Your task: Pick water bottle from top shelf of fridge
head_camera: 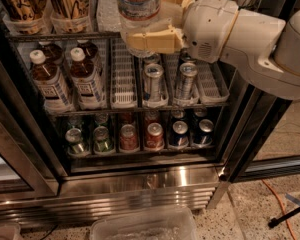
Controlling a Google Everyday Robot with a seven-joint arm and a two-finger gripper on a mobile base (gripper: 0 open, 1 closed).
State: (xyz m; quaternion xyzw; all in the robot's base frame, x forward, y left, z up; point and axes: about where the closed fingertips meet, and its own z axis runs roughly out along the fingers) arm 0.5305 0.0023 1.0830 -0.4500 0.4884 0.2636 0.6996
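Note:
My gripper [142,26] reaches in from the right at the top of the camera view, its cream fingers [152,41] closed around the water bottle [137,6], a clear ribbed bottle with a white and red label. The bottle hangs upright in front of the top shelf [65,35] of the fridge [140,184], level with its wire front edge. Tall printed cans [70,1] stand on that shelf to the left. The bottle's cap is out of view above the frame.
The middle rack holds brown tea bottles [85,76] and slim silver cans [154,81]. The low rack holds short green, red and blue cans [127,136]. A clear plastic bin [145,226] sits on the floor in front. An orange cable [280,196] lies at right.

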